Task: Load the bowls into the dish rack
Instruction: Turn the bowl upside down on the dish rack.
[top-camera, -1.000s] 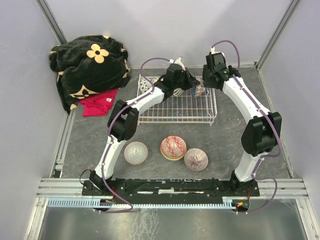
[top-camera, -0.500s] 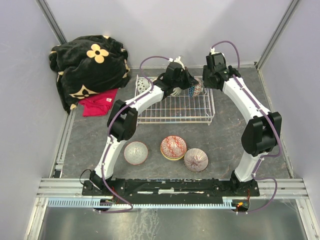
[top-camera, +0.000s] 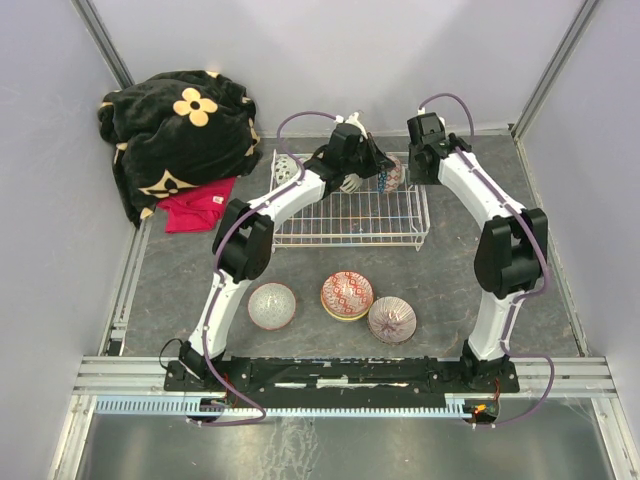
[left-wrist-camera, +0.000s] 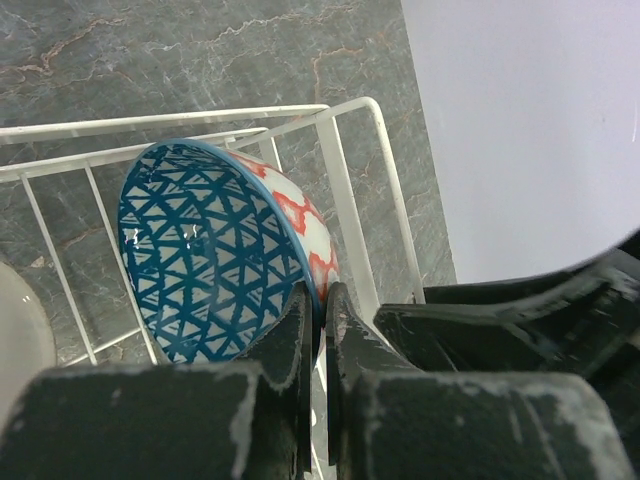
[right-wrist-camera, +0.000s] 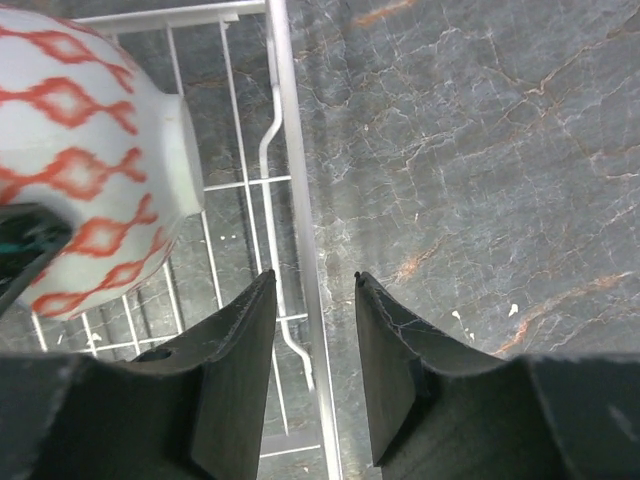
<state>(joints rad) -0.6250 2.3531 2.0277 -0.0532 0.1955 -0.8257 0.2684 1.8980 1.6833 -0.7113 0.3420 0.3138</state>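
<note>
My left gripper (left-wrist-camera: 318, 295) is pressed together on the rim of the blue-triangle bowl (left-wrist-camera: 215, 260), one finger inside and one outside, so the bowl stands on its edge. The bowl is inside the dish rack (left-wrist-camera: 345, 165), in the corner at about 1 o'clock in the top view, close to the corner wires. I cannot tell if it already touches the rack floor. I judge that I hold it upright because more bowls fit in a row this way. My right gripper (right-wrist-camera: 315, 285) is spread, with the side wire (right-wrist-camera: 290, 150) of the rack between its fingers and not squeezed. I think it is there to stop the rack from sliding. On the bench (top-camera: 450, 280), at least four bowls (top-camera: 346, 295) wait at 6 o'clock from the rack.
</note>
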